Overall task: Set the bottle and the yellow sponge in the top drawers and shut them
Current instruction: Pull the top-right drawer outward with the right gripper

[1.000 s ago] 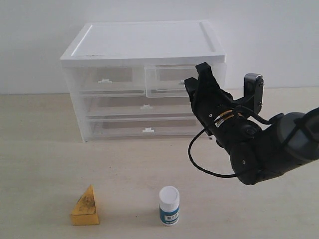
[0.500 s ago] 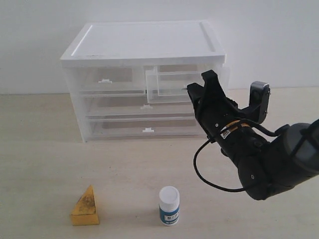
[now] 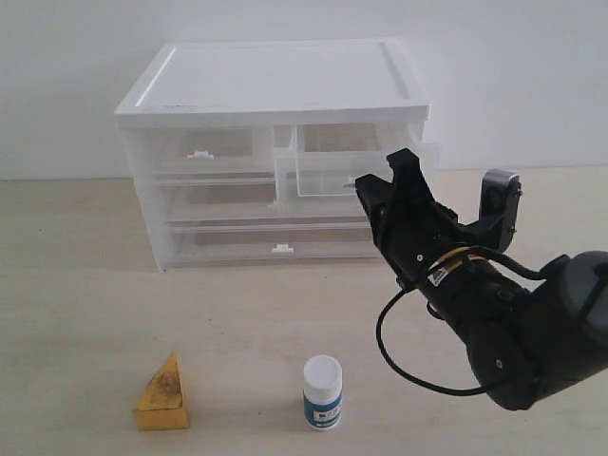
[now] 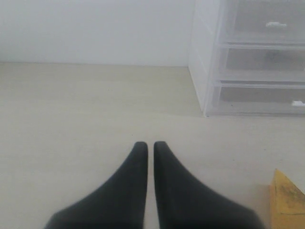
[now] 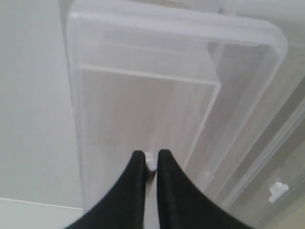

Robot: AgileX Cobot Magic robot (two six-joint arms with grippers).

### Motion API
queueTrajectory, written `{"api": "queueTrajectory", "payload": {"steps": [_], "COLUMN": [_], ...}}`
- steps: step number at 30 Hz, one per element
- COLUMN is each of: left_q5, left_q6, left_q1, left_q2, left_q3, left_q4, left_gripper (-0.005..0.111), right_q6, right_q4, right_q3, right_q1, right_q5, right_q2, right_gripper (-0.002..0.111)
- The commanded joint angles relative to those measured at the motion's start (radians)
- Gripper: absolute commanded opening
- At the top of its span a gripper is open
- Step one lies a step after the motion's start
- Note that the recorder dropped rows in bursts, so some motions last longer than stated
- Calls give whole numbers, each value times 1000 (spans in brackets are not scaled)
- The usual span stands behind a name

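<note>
The white-topped cabinet (image 3: 275, 81) stands at the back. Its top right drawer (image 3: 328, 171) is pulled partway out, and my right gripper (image 3: 385, 171) is shut on that drawer's small white clip handle (image 5: 151, 165). In the right wrist view the clear drawer (image 5: 143, 95) looks to hold nothing, with the right gripper (image 5: 151, 155) at its front. The top left drawer (image 3: 199, 152) is closed. The bottle (image 3: 322, 392) stands upright near the front edge. The yellow sponge (image 3: 162, 393) sits to its left. My left gripper (image 4: 150, 145) is shut on nothing, well above the table, with the sponge (image 4: 287, 200) close by.
Two full-width drawers (image 3: 277, 226) below are closed. The right arm's black body (image 3: 503, 313) and cable hang over the table right of the bottle. The left arm is out of the exterior view. A white wall stands behind the cabinet.
My right gripper has drawn back toward the front and a little down, pulling the top right drawer further out of the cabinet. The bottle and the sponge have not moved.
</note>
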Motion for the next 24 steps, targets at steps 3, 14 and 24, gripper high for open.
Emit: {"api": "queueTrajectory", "payload": {"steps": [3,14,24], "left_q5": [-12,-12,-12], "left_q6": [5,5,5], "left_q1": [-3,-3,-3], "left_q2": [-2,-2,-2], "left_q3": [4,4,4], "left_q4": [1,1,1], "left_gripper": [4,4,4], "right_q6": [-38,-57,-66], "right_q4": [-1,45,38], "right_q3": [39,117,184], "right_q1": [23,61,61], "right_q5": [12,12,12], "right_q2": [-66,-85,-160], "right_gripper": [0,0,0]}}
